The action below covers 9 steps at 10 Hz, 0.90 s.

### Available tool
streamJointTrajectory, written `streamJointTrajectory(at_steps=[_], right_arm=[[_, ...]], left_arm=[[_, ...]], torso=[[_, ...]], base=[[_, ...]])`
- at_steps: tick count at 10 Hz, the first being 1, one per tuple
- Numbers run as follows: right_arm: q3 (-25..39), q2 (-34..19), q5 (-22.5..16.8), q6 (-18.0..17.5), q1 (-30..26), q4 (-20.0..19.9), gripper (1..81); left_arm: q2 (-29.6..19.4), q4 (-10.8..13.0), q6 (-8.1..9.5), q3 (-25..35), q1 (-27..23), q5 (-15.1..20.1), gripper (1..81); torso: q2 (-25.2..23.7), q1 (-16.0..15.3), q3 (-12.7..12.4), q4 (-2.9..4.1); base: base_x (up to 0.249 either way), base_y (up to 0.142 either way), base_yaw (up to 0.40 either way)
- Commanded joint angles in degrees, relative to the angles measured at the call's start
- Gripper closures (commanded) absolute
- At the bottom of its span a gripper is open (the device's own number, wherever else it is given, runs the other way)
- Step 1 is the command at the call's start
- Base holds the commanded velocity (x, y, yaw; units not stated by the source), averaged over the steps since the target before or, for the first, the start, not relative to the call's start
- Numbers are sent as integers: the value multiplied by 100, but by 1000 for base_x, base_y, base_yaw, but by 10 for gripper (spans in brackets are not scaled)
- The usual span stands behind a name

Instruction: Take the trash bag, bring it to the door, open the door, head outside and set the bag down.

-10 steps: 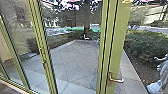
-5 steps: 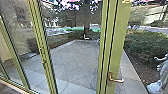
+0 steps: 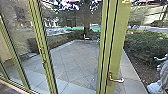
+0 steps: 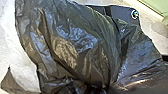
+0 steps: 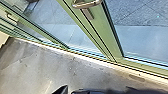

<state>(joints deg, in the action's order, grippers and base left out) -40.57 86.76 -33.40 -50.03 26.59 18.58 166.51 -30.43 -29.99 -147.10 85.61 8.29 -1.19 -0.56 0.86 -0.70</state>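
"What lies ahead?"
"A paved yard (image 3: 72, 57) beyond the glass door (image 3: 120, 42). My trash bag (image 4: 75, 47) crowds the left wrist, presumably sparing my right side for opening."
"Grip?"
"I cannot tell whether left end effector (image 4: 96, 89) or right end effector (image 5: 70, 91) is open or closed."
"Changes?"
"None visible; the handle (image 3: 117, 80) matches the earlier head view."

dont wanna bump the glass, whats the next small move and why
Probably ease the right arm towards the door handle: nothing grips it, and the black trash bag is bunched close to the left wrist camera, so the right side seems freer.
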Motion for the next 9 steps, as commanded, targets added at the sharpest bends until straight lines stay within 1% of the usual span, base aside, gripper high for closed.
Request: streamJointTrajectory(at_steps=[1, 3, 5, 7, 9], right_arm=[[-292, 143, -290, -490, -755, -65, 10], [-511, 335, -290, -779, -957, -74, 10], [-811, 521, -281, -1053, -1018, -74, 10], [-1109, 809, -280, -1341, -1132, -65, 10], [-1355, 1143, -281, -1518, -1247, -74, 10]], left_arm=[[23, -77, -33, -29, -260, 498, 811], [119, -77, -24, -213, -260, 498, 811], [172, -77, -25, -275, -260, 498, 811], [181, -77, -16, -275, -260, 498, 811], [164, -77, -7, -275, -260, 498, 811]], torso=[[0, 0, 0, 0], [0, 0, 0, 0], [2, -2, 0, 0], [2, -2, 2, 0], [2, -2, 2, 0]], base=[[0, 0, 0], [0, 0, 0], [0, 0, 0], [0, 0, 0], [0, 0, 0]])
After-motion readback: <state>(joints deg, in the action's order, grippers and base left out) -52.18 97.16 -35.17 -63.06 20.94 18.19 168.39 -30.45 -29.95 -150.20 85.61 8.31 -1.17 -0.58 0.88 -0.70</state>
